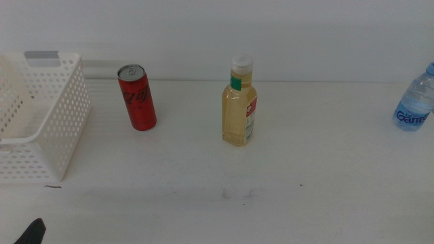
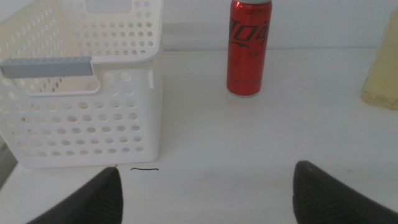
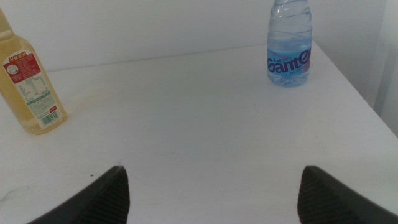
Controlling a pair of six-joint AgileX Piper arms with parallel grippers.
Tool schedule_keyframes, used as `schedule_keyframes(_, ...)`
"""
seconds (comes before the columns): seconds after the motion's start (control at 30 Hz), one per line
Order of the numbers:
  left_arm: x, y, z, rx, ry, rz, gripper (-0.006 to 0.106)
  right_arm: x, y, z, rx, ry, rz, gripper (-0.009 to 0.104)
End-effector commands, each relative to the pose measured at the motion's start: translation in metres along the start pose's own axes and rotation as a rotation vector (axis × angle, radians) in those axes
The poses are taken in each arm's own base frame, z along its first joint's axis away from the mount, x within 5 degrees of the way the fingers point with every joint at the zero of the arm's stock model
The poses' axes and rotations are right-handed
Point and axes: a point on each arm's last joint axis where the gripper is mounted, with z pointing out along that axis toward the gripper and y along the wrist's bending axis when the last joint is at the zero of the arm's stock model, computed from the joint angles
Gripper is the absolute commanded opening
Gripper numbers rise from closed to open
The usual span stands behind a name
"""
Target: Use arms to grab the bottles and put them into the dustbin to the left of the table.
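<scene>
Nearest item: left gripper, raised over the table's near edge on the left side; only a dark tip shows at the bottom edge of the middle view. Jaws spread wide apart, nothing btwn them, bare tabletop below.

Right gripper: waiting over the near part of the table, right side; not seen in the middle view. Jaws also wide apart, holding nothing.

Table: plain white flat top. Faint scuff marks near the front centre; short dark squiggle mark just in front of the basket's near corner.

Dustbin: white perforated plastic basket w/ grey handle strip on the rim, at the left side of the table, upright, partly cut by the picture's left edge. Inside looks empty as far as visible.

Red can: slim soda can, upright, silver top, black lettering. Stands right of the dustbin, near it but not touching, toward the back.

Yellow bottle: yellow liquid, white cap, green neck band, red & white label. Upright, approx. table centre, well apart from the can.

Water bottle: small, clear, blue label. Upright, far right, partly cut by the middle view's right edge; close to the table's right edge per right wrist view. Well apart from the yellow bottle.
</scene>
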Motion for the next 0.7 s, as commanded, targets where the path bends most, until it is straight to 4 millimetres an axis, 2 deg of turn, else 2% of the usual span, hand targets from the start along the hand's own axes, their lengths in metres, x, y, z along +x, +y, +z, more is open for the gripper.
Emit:
schedule_keyframes(0.0,0.000,0.000,0.000,-0.002,-0.006,0.031,0.094,0.000,0.000,0.000,0.005,-0.015,-0.008,0.086)
schedule_keyframes(0.3,-0.001,0.001,0.000,-0.007,-0.006,0.045,0.094,0.000,0.000,0.000,0.005,-0.015,-0.008,0.086)
schedule_keyframes(0.4,-0.006,-0.002,0.002,0.031,-0.050,0.009,0.094,0.000,0.000,0.000,0.005,-0.015,-0.008,0.086)
schedule_keyframes(0.5,-0.014,-0.007,0.019,0.079,-0.035,-0.052,0.094,0.000,0.000,0.000,0.004,-0.014,-0.006,0.086)
schedule_keyframes(0.67,-0.025,-0.017,0.058,0.147,-0.088,0.015,0.094,0.000,0.000,0.000,0.004,-0.014,-0.006,0.086)
